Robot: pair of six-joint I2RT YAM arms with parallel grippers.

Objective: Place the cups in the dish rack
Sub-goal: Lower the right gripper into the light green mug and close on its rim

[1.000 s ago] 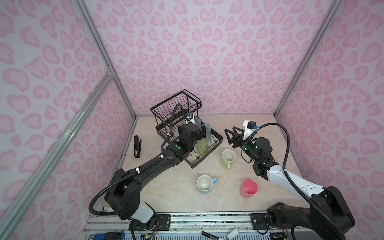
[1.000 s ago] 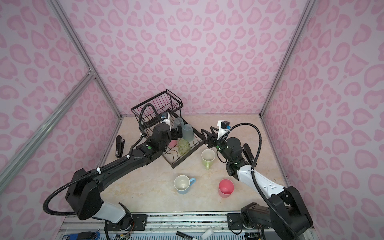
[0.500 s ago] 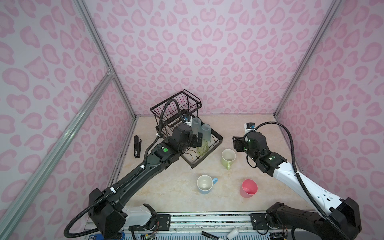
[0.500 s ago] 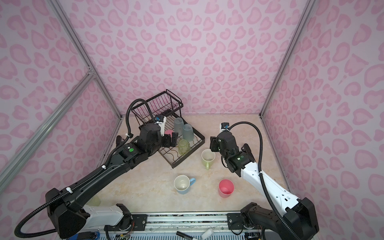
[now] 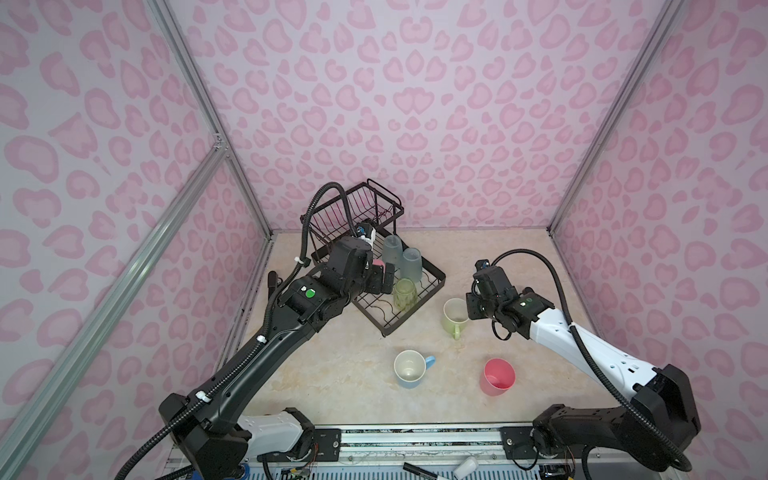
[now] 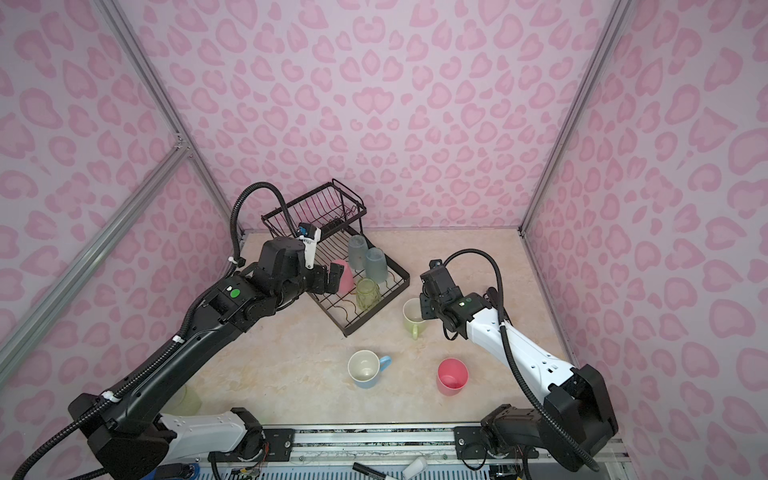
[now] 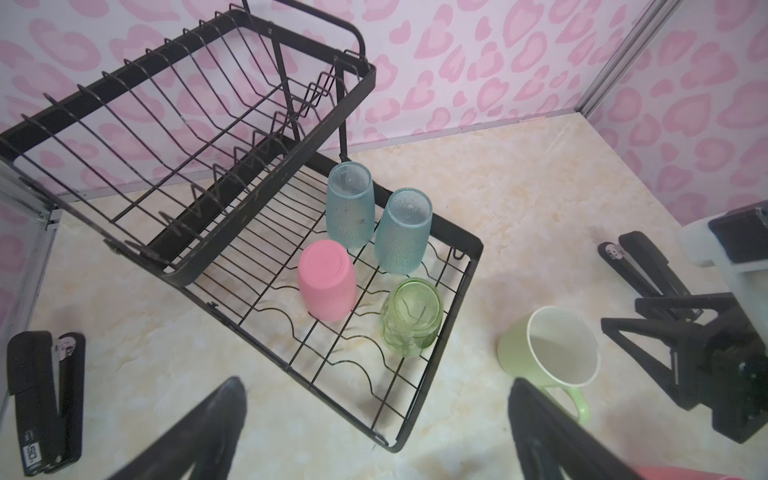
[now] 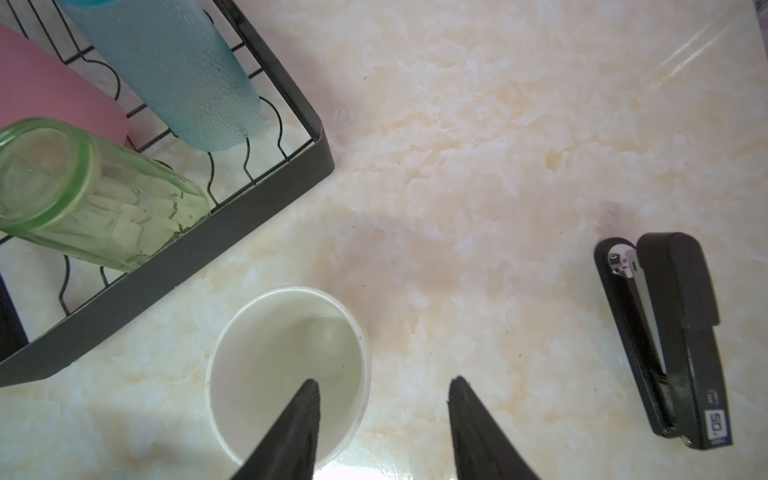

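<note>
Nearest, on the marbled cream table [image 5: 332, 386]: blue mug [image 5: 409, 369], glossy, white inside, handle to the right. Beside it, well apart, the loose pink cup [image 5: 497, 376], matte, upright. Bare table lies between and around both.

Further in: lime mug [image 5: 455, 316], upright, white inside, handle toward the front. Right gripper [image 8: 383, 381] hangs over it, jaws apart, above the rim. Both tapered black fingers are still outside the mouth. Nothing pinched. The mug stands near the rack's corner, not touching.

Rack [image 8: 174, 262]: black wire, flat-bar rim, wavy wires in the lower tray, set at an angle toward the back-left corner. In the lower tray, all mouth-down: green tumbler [image 7: 411, 318], clear and faceted; racked pink cup [image 7: 327, 279]; blue-grey tumbler [image 7: 349, 210] and its twin [image 7: 403, 230], both pebbled. Left gripper [image 7: 376, 384] hovers near the racked pink cup, spread wide, holding nothing.

Wrist views show a black stapler [image 8: 665, 336] on open table beyond the lime mug; from above, the right arm partly hides it. A top view alone shows a second green tumbler [image 6: 185, 399] by the left arm's base, half hidden.
</note>
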